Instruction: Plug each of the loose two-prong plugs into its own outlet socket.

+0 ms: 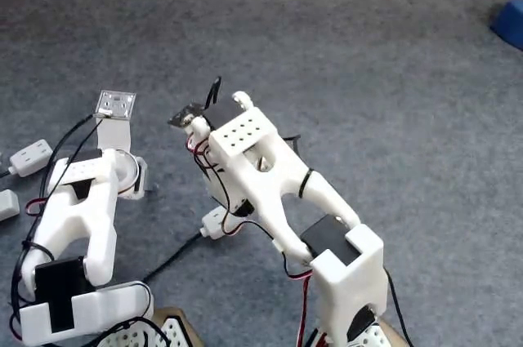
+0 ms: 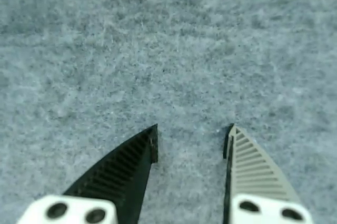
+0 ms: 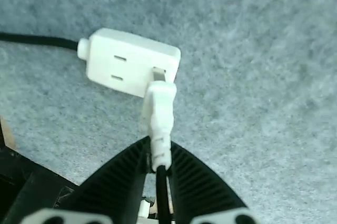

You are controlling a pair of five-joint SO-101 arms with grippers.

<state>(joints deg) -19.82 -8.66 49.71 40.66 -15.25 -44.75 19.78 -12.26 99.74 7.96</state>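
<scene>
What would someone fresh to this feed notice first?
The right tool is clamped on a white plug whose prongs meet a socket at one end of a white outlet block, with a bit of metal prong showing. The left tool hangs open over bare grey carpet. A second outlet block lies near the left edge of the high view.

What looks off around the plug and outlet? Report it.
The plug, held in the right gripper, sits against one end of the outlet block with some metal prong showing, so it looks only partly pushed in. Nothing else stands out.
</scene>
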